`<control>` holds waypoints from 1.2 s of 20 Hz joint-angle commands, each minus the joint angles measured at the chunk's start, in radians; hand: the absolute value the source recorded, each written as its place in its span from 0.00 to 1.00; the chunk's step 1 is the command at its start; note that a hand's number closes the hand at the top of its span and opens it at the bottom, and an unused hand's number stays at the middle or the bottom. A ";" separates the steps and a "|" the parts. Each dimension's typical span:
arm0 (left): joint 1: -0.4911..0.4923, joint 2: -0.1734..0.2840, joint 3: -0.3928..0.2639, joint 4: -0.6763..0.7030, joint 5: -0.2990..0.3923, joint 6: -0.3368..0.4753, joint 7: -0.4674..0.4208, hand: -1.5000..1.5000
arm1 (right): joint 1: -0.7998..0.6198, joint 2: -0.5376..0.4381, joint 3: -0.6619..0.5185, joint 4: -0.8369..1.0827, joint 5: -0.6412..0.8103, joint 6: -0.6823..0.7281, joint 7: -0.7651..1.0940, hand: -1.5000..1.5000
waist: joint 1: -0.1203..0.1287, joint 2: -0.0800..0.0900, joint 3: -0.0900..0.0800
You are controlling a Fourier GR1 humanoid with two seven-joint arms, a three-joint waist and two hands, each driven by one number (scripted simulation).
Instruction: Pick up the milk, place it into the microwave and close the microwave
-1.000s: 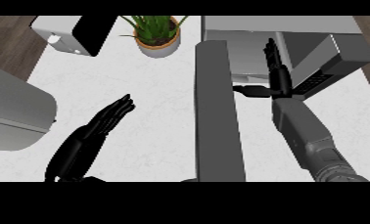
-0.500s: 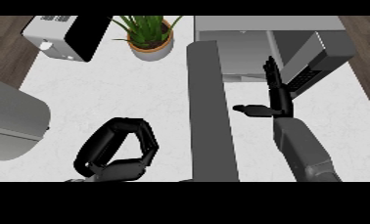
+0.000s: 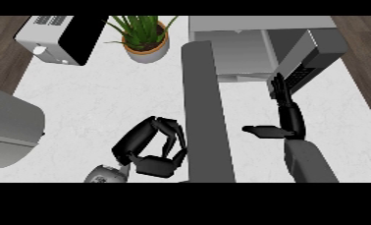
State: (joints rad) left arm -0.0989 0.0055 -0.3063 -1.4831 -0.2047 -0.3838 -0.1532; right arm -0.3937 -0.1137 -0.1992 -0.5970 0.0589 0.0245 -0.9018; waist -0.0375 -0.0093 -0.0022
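Since a moment ago the left hand [image 3: 153, 146] has curled its fingers inward, empty, at seven o'clock. The right hand [image 3: 285, 111], fingers straight, thumb out, sits at three o'clock just below the open microwave [image 3: 243, 47]. No milk shows anywhere. To close well, sweep the microwave door [image 3: 204, 106] squarely shut.

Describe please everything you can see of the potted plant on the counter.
The potted plant stands upright near the far edge of the white counter, between the toaster-like appliance and the open microwave. It has long, narrow green leaves that fan up and outward from a round pot. The pot looks light grey outside, with an orange-brown inner rim. Nothing touches it: neither robot hand is near it, and it rests only on the counter.
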 commanded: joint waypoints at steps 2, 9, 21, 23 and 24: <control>-0.046 -0.005 -0.105 0.148 -0.033 0.041 -0.050 1.00 | 0.170 0.009 0.049 -0.274 -0.021 0.032 0.075 0.00 | -0.012 -0.001 -0.001; -0.041 -0.005 -0.329 0.220 0.011 0.152 -0.090 1.00 | 0.424 -0.075 0.046 -0.672 -0.101 0.120 0.220 0.00 | -0.015 0.001 -0.001; -0.327 -0.005 -0.643 0.408 0.348 0.654 -0.075 1.00 | 0.554 -0.103 0.067 -1.027 -0.254 0.246 0.398 0.00 | -0.062 0.020 -0.002; -0.352 -0.005 -0.686 0.350 0.399 0.725 -0.051 1.00 | 0.548 -0.149 0.031 -1.059 -0.292 0.272 0.431 0.00 | -0.070 0.019 -0.002; -0.361 -0.005 -0.678 0.360 0.422 0.749 -0.087 1.00 | 0.560 -0.133 0.038 -1.076 -0.313 0.279 0.433 0.00 | -0.080 0.020 -0.003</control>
State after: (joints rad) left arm -0.4097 0.0146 -0.9161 -1.1110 0.1178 0.2536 -0.2232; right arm 0.1610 -0.2289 -0.1515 -1.6122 -0.2011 0.2703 -0.5119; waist -0.0989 0.0073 -0.0040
